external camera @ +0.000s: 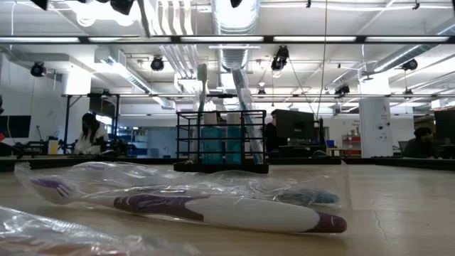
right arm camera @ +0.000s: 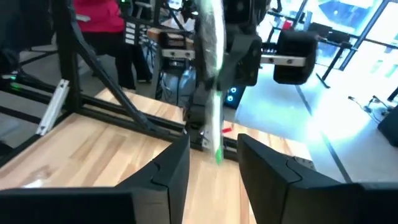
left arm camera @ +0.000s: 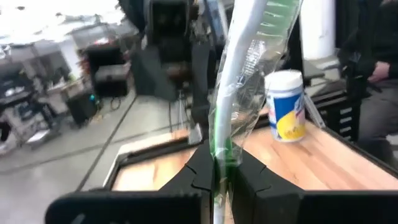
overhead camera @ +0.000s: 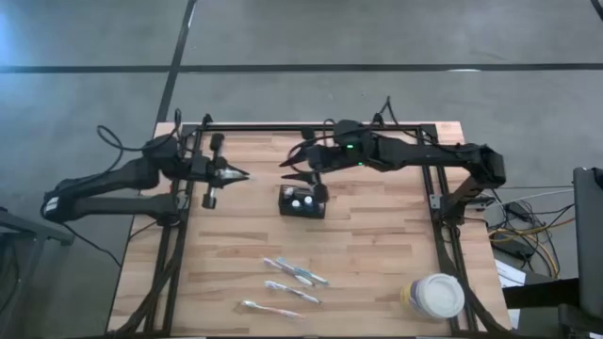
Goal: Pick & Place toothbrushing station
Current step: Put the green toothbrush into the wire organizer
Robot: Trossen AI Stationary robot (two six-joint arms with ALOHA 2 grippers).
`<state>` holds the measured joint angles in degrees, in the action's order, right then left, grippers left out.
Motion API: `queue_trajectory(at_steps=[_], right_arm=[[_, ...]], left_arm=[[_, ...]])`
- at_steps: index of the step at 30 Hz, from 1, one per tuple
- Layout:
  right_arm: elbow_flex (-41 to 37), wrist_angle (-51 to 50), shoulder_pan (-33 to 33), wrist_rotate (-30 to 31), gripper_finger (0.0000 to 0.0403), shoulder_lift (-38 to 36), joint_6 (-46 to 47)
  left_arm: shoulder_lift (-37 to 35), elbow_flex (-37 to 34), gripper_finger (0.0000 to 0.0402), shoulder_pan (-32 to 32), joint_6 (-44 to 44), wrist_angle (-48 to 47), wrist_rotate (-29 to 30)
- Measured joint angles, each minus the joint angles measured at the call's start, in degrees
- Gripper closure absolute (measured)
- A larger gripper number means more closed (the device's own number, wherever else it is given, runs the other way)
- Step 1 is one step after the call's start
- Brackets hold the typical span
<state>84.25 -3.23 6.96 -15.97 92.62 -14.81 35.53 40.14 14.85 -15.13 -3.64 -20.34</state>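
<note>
The black mesh caddy (overhead camera: 301, 201) stands on the table's middle; in the low view (external camera: 222, 146) two toothbrushes stand upright in it. My left gripper (overhead camera: 240, 174), left of the caddy and above the table, is shut on a green-and-white toothbrush in a clear wrapper (left arm camera: 242, 68). My right gripper (overhead camera: 285, 171) faces it from the right, open. In the right wrist view its fingers (right arm camera: 211, 168) stand on either side of the brush's green end (right arm camera: 217, 152), apart from it. Four wrapped toothbrushes (overhead camera: 294, 273) lie flat on the near part of the table. My left gripper pinches the wrapped toothbrush between its two fingers at the green part of its handle (left arm camera: 219, 149). The brush stands upright from the fingertips, across the fingers. It is lifted clear of the table.
A round white tub with a blue and yellow label (overhead camera: 436, 295) stands at the near right corner; it also shows in the left wrist view (left arm camera: 286, 106). A black frame (overhead camera: 433, 188) runs along the table's sides and far edge. People sit in the room beyond the table.
</note>
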Motion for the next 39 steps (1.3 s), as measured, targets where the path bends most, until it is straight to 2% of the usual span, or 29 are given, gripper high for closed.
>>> queue_trajectory(at_steps=[4,9,15,19,26,31,39], right_arm=[[-6.4,1.1,0.0,-0.1,0.0278,-7.1,-1.1],[-19.5,7.1,0.0,0.9,0.0303,-19.2,-2.0],[-36.5,13.1,0.0,1.0,0.0349,-34.6,2.4],[-47.6,19.6,0.0,1.0,0.0377,-44.7,5.5],[-63.9,26.7,0.0,9.1,0.0394,-59.3,8.3],[-72.3,31.4,-0.1,10.2,0.0394,-65.0,9.8],[-81.1,45.1,0.0,10.3,0.0394,-65.5,9.8]], left_arm=[[-6.8,-3.2,0.038,0.0,1.9,-1.8,2.8],[-16.2,-10.5,0.038,0.1,6.0,-0.6,3.2],[-24.6,-21.2,0.038,0.1,10.9,5.4,8.4],[-29.8,-26.6,0.038,0.1,13.5,6.7,9.1],[-34.7,-30.4,0.038,0.1,16.3,5.3,9.7],[-34.8,-31.3,0.038,0.1,17.7,4.3,10.8],[-34.9,-35.9,0.038,0.1,17.6,4.6,11.5]])
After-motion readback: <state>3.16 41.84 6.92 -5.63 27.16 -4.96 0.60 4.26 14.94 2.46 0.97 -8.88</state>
